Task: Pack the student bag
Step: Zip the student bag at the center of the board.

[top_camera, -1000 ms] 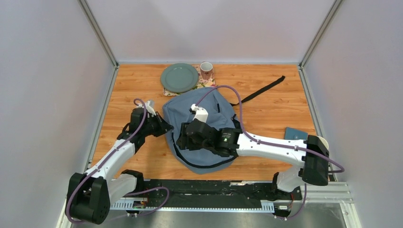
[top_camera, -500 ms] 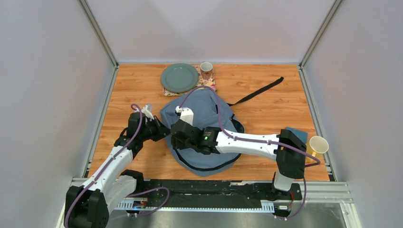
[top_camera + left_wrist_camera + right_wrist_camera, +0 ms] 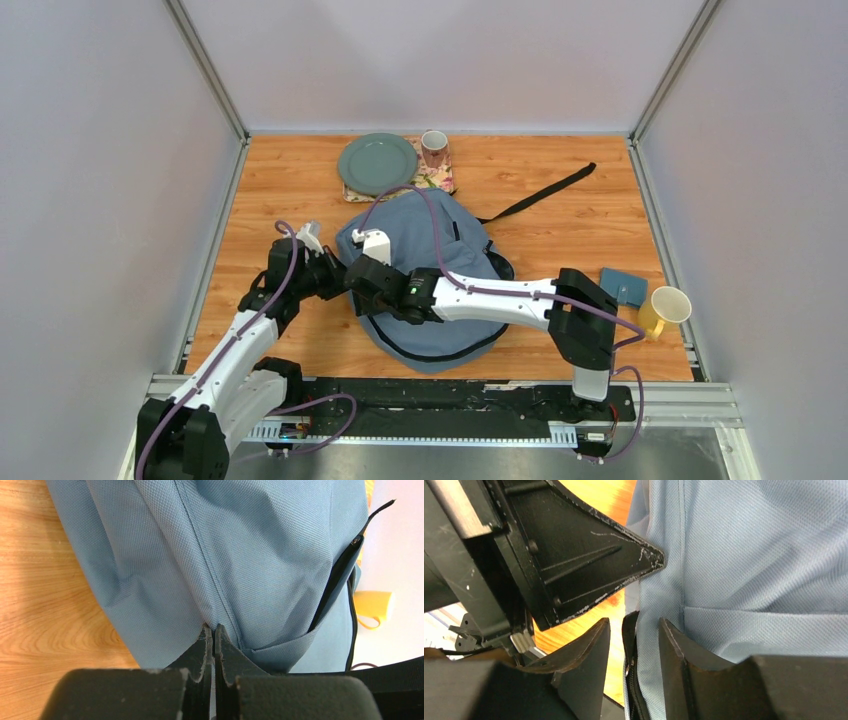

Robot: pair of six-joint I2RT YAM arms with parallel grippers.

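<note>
Swung leftward since a second ago, our right gripper (image 3: pixel 631 625) sits at the left edge of the student bag (image 3: pixel 460 245), jaws apart astride its zip. We see the bag mid-table, long axis near-to-far, rounded zipped end toward our bases. Our left gripper (image 3: pixel 214 630) has its jaws together, pinching the bag's fabric.

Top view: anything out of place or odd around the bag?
Only the black strap: it trails loose from the student bag across the table toward the far right. Nothing looks spilled or damaged.
</note>
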